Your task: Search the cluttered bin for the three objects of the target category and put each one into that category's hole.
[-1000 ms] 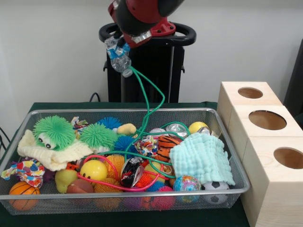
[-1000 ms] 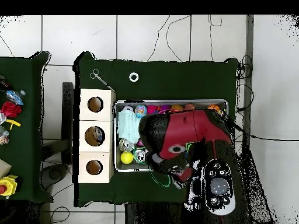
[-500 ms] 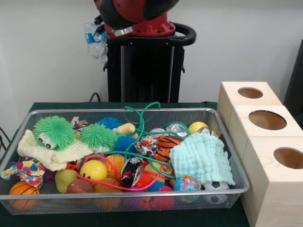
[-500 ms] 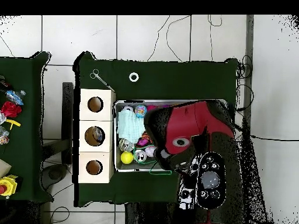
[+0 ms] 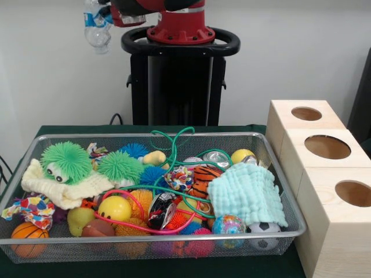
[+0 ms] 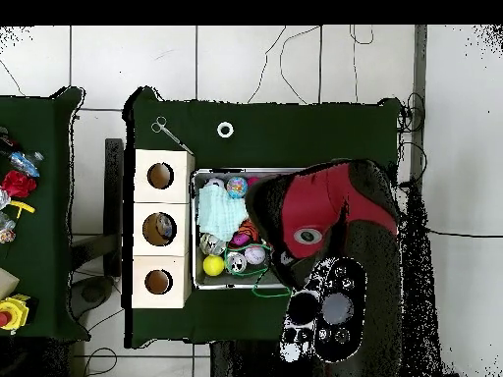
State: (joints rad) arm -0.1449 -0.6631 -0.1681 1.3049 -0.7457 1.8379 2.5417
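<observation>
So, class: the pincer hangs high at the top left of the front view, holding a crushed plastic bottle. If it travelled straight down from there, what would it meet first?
The pincer grips the crushed plastic bottle. Straight below it the way looks free down to the wire bin, probably near its far rim; depth is unclear, so it might land on the green cloth behind.

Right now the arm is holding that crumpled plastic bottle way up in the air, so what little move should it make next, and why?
Probably a swing sideways toward the wooden boxes. The hand holds the plastic bottle high at the picture's upper left, clear of the bin and of the green cord lying inside it, while the three holes sit on the opposite side. Which hole suits the bottle cannot be told.
</observation>
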